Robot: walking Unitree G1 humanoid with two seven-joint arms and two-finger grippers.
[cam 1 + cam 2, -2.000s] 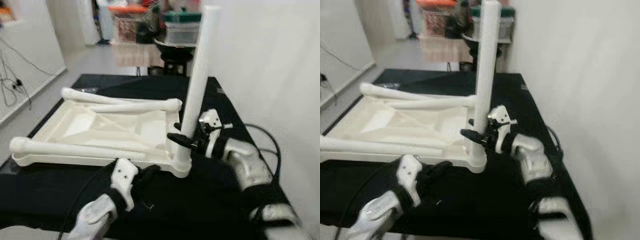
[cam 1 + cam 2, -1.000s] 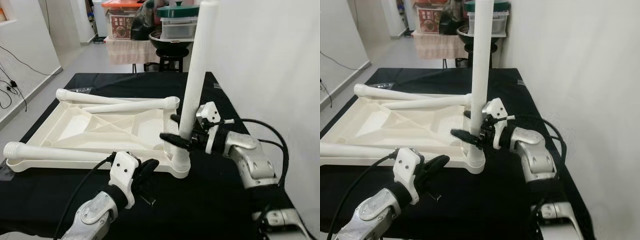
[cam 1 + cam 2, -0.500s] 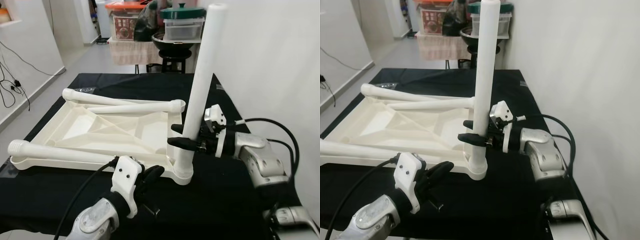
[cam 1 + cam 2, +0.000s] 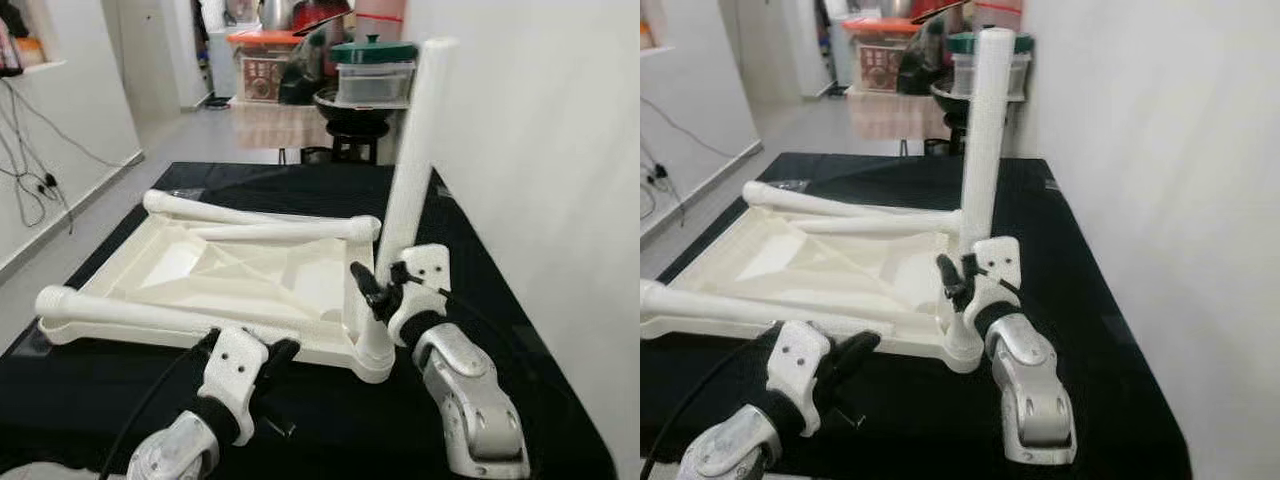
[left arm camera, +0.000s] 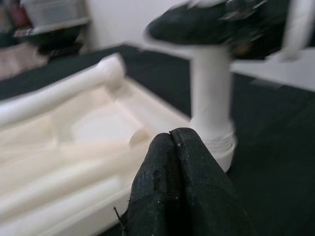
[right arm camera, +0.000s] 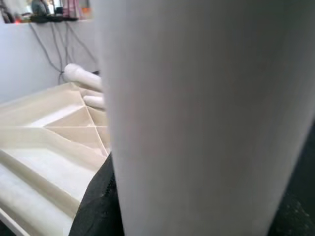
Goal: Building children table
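A white children's table top (image 4: 250, 272) lies upside down on a black-covered table (image 4: 300, 185). One white leg (image 4: 408, 170) stands upright in its near right corner socket (image 4: 372, 352). My right gripper (image 4: 377, 288) is shut on this leg low down, and the leg (image 6: 206, 118) looms very close in the right wrist view. Loose legs lie across the top: two at the far side (image 4: 250, 213) and one along the near edge (image 4: 130, 308). My left gripper (image 4: 277, 353) is shut, with nothing in it, just in front of the top's near rim; its fingertips (image 5: 170, 147) are pressed together.
A white wall (image 4: 540, 150) runs close along the right of the table. Behind the table are a black stool (image 4: 355, 135) and stacked storage boxes (image 4: 372, 68). Cables (image 4: 30, 185) hang down the wall at the left. A small dark metal piece (image 4: 283, 428) lies on the cloth by my left wrist.
My right arm has swung round from the right of the upright leg towards the front, still shut on it. The camera has shifted a little. The left gripper stays by the near rim.
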